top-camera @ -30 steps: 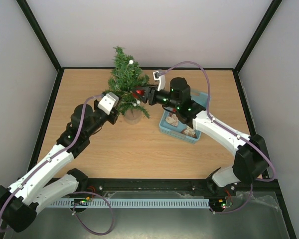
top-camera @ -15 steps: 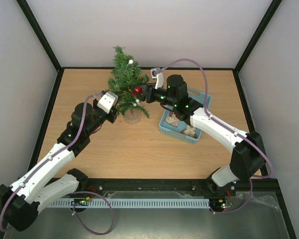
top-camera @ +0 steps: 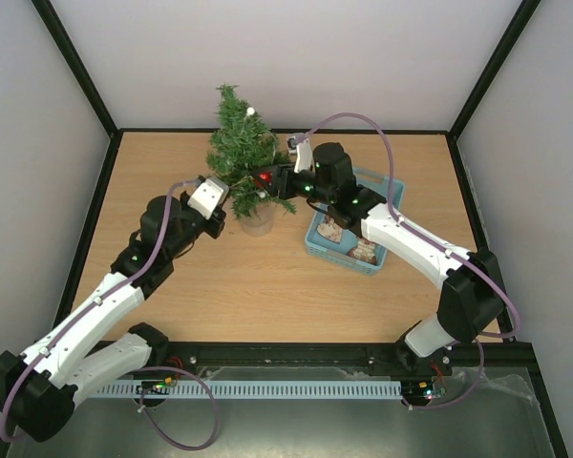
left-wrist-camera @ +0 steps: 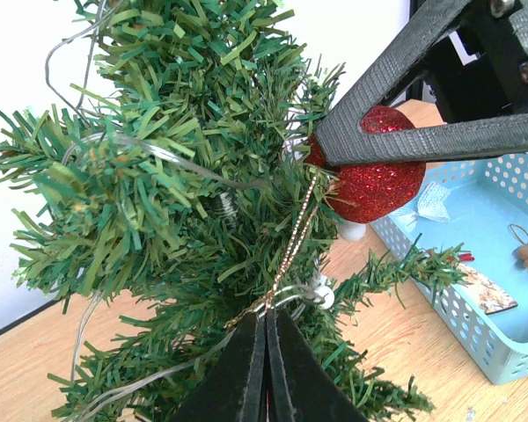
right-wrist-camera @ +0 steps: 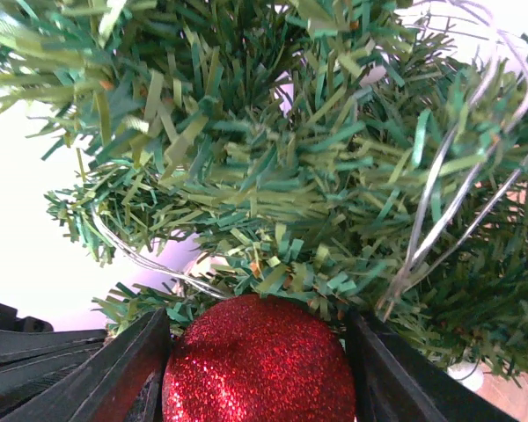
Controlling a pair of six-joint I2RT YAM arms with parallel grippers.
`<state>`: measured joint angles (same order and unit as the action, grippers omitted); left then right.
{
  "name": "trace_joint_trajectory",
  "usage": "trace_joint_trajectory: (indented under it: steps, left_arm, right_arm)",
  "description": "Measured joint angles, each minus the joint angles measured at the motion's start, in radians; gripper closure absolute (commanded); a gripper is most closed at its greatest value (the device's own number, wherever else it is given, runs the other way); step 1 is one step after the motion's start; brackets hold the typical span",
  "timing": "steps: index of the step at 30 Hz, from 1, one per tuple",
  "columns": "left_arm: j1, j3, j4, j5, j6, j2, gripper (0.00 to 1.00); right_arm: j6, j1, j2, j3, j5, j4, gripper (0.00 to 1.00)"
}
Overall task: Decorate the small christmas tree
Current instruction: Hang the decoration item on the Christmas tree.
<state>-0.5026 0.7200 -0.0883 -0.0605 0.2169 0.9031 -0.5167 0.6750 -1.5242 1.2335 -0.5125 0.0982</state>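
Note:
The small christmas tree [top-camera: 241, 153] stands at the back of the table, dark green and strung with thin wire lights. My right gripper [top-camera: 265, 178] is shut on a red glitter ball [top-camera: 264, 177] and presses it against the branches on the tree's right side. The right wrist view shows the ball [right-wrist-camera: 260, 365] filling the space between the black fingers [right-wrist-camera: 132, 369], under the needles [right-wrist-camera: 290, 158]. My left gripper [left-wrist-camera: 266, 315] is shut on the ball's gold hanging string [left-wrist-camera: 295, 233], low in the branches. The string runs up to the ball [left-wrist-camera: 374, 180].
A light blue plastic basket [top-camera: 327, 254] with several more ornaments sits right of the tree, under the right forearm. Its corner [left-wrist-camera: 502, 290] shows in the left wrist view. White walls and a black frame close in the table.
The right gripper has carried the red ball left, further into the branches. The tree's branches have shifted slightly. The left gripper has barely moved.

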Motion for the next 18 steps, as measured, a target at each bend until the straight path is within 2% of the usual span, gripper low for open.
trace_joint_trajectory:
  steps: [9,18]
  left_arm:
    - [0.0,0.0,0.006,-0.027,0.001,-0.006,0.98]
    - [0.0,0.062,0.013,-0.053,0.026,-0.019,0.98]
  right_arm:
    - [0.014,0.001,0.006,0.0,0.024,-0.035,0.49]
    - [0.007,0.002,0.089,0.0,0.039,-0.064,0.49]
